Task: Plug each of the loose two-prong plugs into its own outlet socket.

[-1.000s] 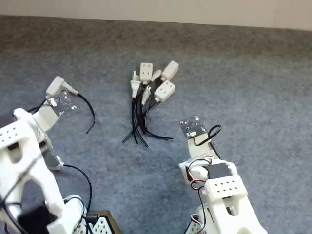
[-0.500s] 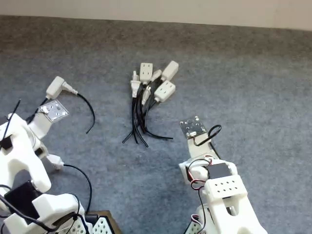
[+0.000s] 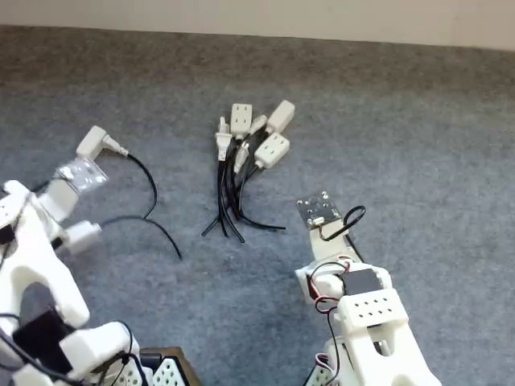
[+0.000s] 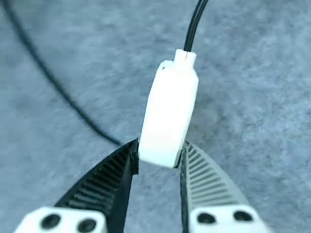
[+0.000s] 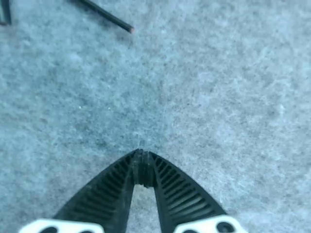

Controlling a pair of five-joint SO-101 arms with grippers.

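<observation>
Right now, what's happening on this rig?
The left gripper is shut on a white connector block with a black cord. Whether it is a plug or a socket can't be told. The right gripper is shut and empty over the grey carpet. A pile of plugs and sockets lies mid-table. A white plug joined to a socket lies apart near the left arm.
</observation>
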